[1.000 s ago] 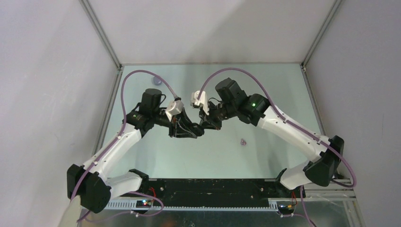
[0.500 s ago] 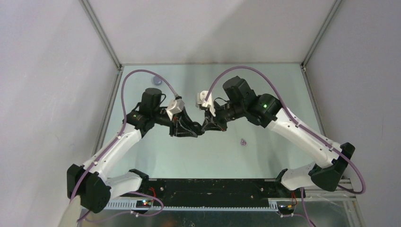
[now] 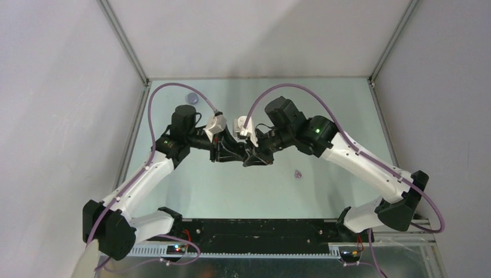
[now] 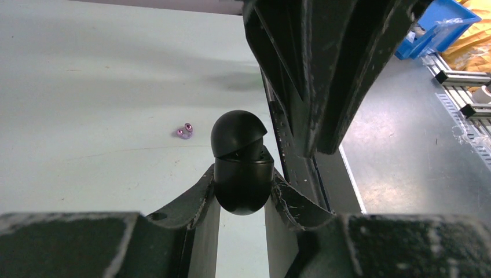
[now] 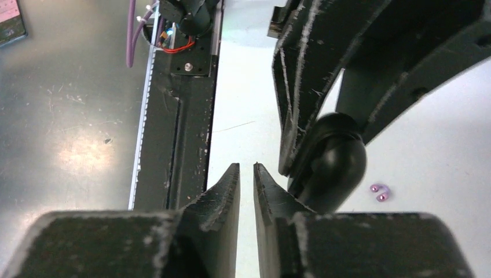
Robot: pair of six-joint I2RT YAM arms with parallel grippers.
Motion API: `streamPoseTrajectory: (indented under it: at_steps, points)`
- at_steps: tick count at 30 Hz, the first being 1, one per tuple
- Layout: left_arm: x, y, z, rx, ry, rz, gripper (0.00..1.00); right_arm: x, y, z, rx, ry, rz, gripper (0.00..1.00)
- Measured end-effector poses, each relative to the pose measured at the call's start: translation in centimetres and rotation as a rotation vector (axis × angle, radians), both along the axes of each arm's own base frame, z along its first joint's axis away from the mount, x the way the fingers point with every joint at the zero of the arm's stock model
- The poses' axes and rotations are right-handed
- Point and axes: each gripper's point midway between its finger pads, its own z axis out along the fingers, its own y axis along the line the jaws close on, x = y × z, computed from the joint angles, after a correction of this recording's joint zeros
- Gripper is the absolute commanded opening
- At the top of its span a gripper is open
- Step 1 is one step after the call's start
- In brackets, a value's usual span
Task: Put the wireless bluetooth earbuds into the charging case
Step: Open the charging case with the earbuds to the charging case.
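The black egg-shaped charging case (image 4: pixel 243 179) is held off the table, with my left gripper (image 4: pixel 242 184) shut on its lower half. Its domed lid (image 4: pixel 236 131) is tipped open. In the right wrist view the case (image 5: pixel 339 162) shows just right of my right gripper (image 5: pixel 246 169), whose fingers stand a narrow gap apart with nothing between them. From above, the left gripper (image 3: pixel 238 157) and right gripper (image 3: pixel 256 157) meet tip to tip mid-table. Two lilac earbuds (image 3: pixel 298 173) lie together on the table, to the right of both grippers; they are also in the left wrist view (image 4: pixel 184 131) and the right wrist view (image 5: pixel 380 193).
A small round bluish-grey object (image 3: pixel 191 98) lies at the back left of the table. Grey walls with metal posts (image 3: pixel 124 43) close in the table at left, back and right. A black rail (image 3: pixel 260 231) runs along the near edge between the arm bases.
The right gripper's fingers have parted slightly. Both wrists have shifted closer together, the left one moving slightly back with the case, and the right arm swinging back to the left.
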Motion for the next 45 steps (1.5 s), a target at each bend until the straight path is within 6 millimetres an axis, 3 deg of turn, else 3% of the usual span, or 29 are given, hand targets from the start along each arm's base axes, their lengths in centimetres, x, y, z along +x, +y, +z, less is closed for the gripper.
streamPoseTrajectory:
  at_steps: [6,18,33,45]
  points:
    - [0.0,0.0,0.0,-0.001,-0.003,0.0,0.0,1.1,-0.7,1.7,0.032,-0.057,-0.071,0.33]
    - [0.3,0.0,0.0,0.002,-0.005,0.011,0.0,3.5,-0.6,1.9,0.018,-0.131,-0.204,0.35]
    - [0.2,0.0,0.0,0.002,-0.004,0.009,0.0,4.4,-0.6,2.3,0.031,-0.135,-0.252,0.05]
    - [0.2,0.0,0.0,0.002,-0.005,0.009,0.0,4.7,-0.1,3.5,0.053,-0.137,-0.261,0.06]
